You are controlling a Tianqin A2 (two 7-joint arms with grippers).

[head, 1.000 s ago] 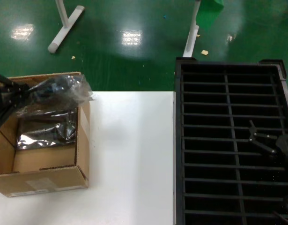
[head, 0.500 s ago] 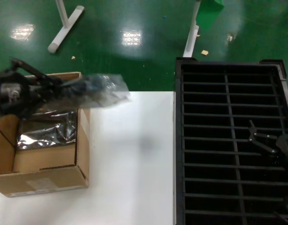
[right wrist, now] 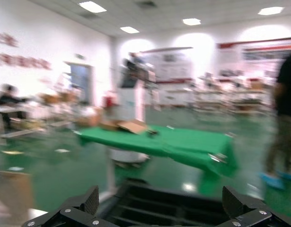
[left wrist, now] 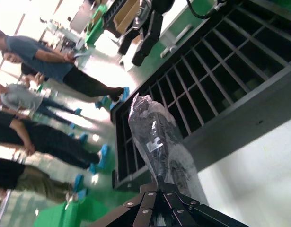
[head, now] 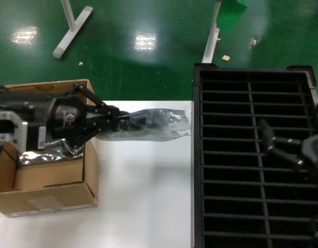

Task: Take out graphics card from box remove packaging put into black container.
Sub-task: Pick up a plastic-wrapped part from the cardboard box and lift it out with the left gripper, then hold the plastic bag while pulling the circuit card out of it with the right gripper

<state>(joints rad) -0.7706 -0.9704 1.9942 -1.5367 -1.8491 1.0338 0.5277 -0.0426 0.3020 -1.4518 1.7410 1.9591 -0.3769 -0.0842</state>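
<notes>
So the left gripper (head: 119, 123) is clamped on a crinkly grey antistatic bag with the dark graphics card inside (head: 151, 124), holding it out over the white desk (head: 143, 196), between the brown cardboard box (head: 50, 199) and the big black slotted crate (head: 252, 155). The right gripper (head: 275, 147) hovers wide open above the crate.

Overhead lamp glare on green floor (head: 146, 40); right wrist view motion-blurred; left wrist background overexposed.
</notes>
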